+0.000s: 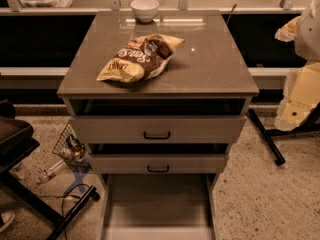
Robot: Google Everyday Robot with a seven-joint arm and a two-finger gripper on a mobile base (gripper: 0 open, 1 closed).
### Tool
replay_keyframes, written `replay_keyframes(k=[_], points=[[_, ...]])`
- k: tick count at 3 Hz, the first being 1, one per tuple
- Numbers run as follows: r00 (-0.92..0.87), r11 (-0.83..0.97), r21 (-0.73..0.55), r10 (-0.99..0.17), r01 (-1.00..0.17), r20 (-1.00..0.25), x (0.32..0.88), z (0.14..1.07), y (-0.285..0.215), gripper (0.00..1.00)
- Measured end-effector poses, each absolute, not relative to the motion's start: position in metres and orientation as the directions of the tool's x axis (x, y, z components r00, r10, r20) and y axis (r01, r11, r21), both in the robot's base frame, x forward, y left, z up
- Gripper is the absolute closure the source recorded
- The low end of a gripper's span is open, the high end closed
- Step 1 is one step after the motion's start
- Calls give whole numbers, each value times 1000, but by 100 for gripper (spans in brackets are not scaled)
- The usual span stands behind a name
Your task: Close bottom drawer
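The bottom drawer (157,206) of the grey-beige cabinet (210,69) is pulled far out toward me. Its plain grey inside is bare, and its front panel (157,233) lies at the lower edge of the camera view, with the handle out of view. The middle drawer (158,163) and the top drawer (157,129) above it each stand out a little and show black bar handles. My pale arm (301,91) is at the right edge of the view. The gripper (289,30) is raised there, well to the right of the cabinet and far from the bottom drawer.
A chip bag (140,57) and a white bowl (144,9) sit on the cabinet top. On the floor at the left are a wire basket (70,145), a bottle (49,172) and a black stand (30,184). A black bar (266,137) lies at the right.
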State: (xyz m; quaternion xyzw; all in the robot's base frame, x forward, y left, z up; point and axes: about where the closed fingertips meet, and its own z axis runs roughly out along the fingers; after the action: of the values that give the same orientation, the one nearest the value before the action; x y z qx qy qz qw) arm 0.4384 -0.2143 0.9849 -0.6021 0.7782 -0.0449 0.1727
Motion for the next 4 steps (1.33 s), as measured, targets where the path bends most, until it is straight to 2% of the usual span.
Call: replay_keyframes(k=[2,4], points=[[-232,287,-275,-948,-917,-217,439,982,-215,0],[-330,424,-181,-858,-887,-393,414,881,-239,0]])
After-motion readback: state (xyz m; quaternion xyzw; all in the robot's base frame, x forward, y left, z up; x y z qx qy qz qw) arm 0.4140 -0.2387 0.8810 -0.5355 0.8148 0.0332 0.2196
